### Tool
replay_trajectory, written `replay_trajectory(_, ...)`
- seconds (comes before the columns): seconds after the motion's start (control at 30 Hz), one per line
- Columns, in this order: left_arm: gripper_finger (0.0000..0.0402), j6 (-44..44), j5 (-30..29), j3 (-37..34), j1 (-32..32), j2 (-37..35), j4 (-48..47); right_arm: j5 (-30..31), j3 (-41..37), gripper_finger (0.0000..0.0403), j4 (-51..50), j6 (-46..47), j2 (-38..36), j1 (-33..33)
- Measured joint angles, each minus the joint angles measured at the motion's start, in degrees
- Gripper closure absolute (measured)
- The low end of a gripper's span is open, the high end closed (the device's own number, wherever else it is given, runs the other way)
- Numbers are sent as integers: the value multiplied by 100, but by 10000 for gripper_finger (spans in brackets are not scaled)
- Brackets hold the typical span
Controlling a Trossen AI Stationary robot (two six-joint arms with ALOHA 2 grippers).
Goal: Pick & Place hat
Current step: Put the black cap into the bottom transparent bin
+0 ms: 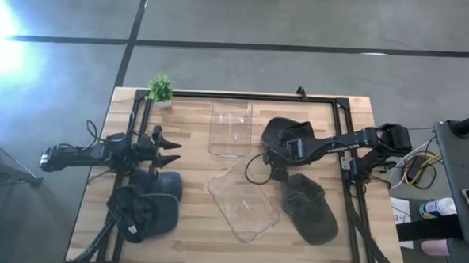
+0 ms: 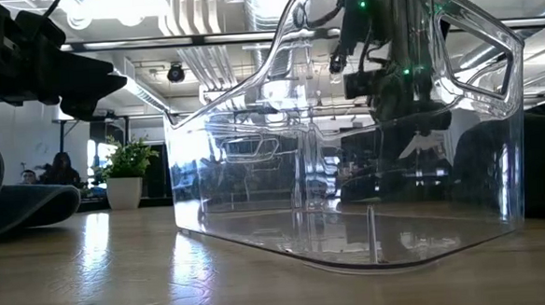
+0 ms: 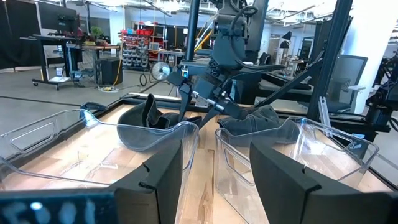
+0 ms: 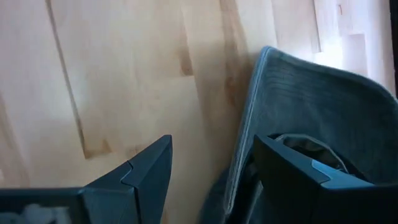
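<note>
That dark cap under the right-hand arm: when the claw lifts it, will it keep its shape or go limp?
Probably part limp. The cap looks like ribbed cloth, so its crown would likely sag. The right gripper, open, straddles its edge, which looks firmer and may hold a curve. It is likely light, and the wooden table looks smooth, so a nudge may slide it.

Two slim dark arms, black cables looped along the links. Left gripper [image 3: 214,177]: matte black, angular, wedge-shaped fingers [image 3: 163,173] with notched seams. Right gripper [image 4: 208,180]: same dark faceted fingers [image 4: 146,171]. Green indicator lights in the low view.
</note>
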Motion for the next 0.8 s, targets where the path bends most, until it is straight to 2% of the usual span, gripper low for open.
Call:
replay_trajectory(0.1,220,-1,0,-1,1,7,-2,-328,0,181,268,83,205,-316)
replay_trajectory(0.27,220,-2,-2,-2,2,22,-2,-341,180,181,302,554,517,-813)
replay_trajectory(0.47,220,0,0,0,0,54,-4,-376,279,193,319,568,676,-1122)
replay_trajectory(0.6,220,0,0,0,0,70,-4,-389,278,232,281,629,726,-1240)
replay_trajectory(0.8,220,-1,0,-1,1,68,-4,-460,271,335,302,638,741,-1388)
